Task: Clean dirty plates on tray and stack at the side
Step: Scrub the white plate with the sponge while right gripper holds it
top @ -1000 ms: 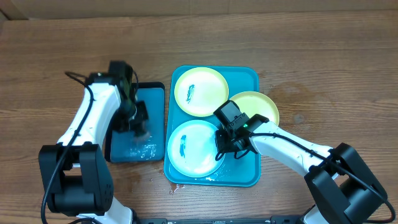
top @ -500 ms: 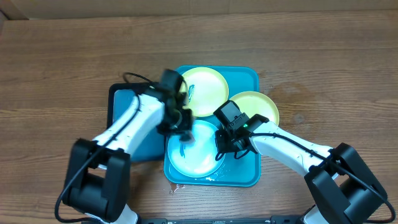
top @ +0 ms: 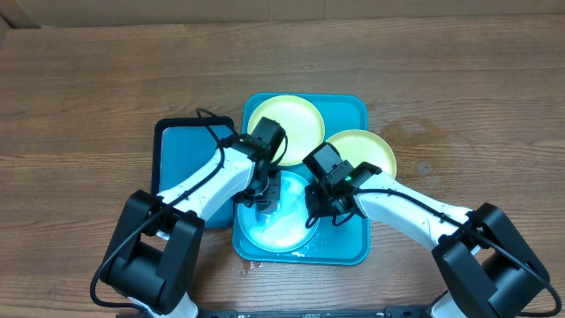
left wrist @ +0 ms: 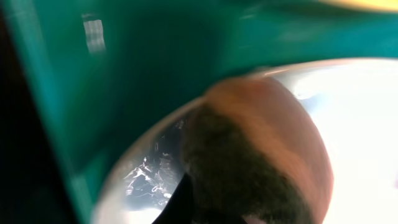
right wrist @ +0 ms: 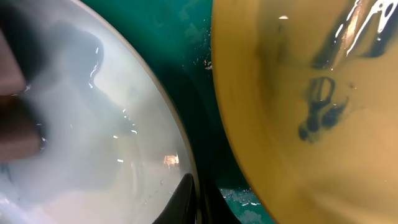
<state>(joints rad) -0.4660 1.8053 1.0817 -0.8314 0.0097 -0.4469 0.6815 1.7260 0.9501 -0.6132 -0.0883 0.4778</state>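
Your left gripper (top: 263, 196), jaws clamped on a sponge (left wrist: 249, 155), presses the light blue plate (top: 278, 234). Your right gripper (top: 313, 215) pinches its right rim between closed jaws.

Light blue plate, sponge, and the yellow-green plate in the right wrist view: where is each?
light blue plate (top: 282, 232), overhead view, bare wet centre.
sponge (left wrist: 239, 174), left wrist view, dark scouring face.
yellow-green plate (right wrist: 292, 74), right wrist view, inner surface above the dark smear.

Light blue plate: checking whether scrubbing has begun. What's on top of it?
A brown sponge with a dark scouring face, in the left claw, rests on the wet light blue plate. The surface beneath it is covered, so any smear there can't be seen.
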